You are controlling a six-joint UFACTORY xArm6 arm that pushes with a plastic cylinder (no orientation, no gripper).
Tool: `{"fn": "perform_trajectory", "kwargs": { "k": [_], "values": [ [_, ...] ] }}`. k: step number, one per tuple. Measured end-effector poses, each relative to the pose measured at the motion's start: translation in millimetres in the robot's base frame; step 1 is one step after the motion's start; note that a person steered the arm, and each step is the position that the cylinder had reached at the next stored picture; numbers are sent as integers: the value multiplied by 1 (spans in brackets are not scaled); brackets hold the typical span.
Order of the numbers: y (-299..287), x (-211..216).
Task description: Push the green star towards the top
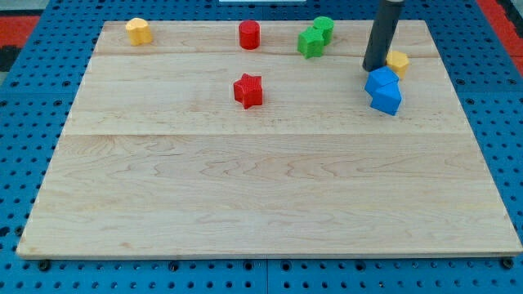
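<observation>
Green star (pixel 310 42) sits near the desk's (pixel 245 196) top edge, touching a green cylinder (pixel 324 28). No hand here; the rod's tip (pixel 374 69) rests well right, beside blue blocks (pixel 383 90) and a yellow block (pixel 398 62).

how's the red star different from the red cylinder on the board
The red star has a notched, pointed outline; the red cylinder is round with a flat top. The star sits nearer the board's middle, the cylinder close to the view's top edge, almost straight above the star. Both are red, stand alone untouched, and lie well to the view's left of my tip.
</observation>
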State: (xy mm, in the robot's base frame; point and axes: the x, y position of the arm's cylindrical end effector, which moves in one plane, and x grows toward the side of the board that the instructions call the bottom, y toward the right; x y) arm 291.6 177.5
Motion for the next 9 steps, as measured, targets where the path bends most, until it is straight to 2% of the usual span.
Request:
{"fn": "perform_trajectory", "kwargs": {
  "k": [1,2,3,4,5,7,8,9],
  "values": [
    [13,-58],
    [-3,-100],
    [-34,-100],
    [-97,-95],
    [-138,-74],
    [-145,12],
    [-133,30],
    [-125,-2]
  ]
}}
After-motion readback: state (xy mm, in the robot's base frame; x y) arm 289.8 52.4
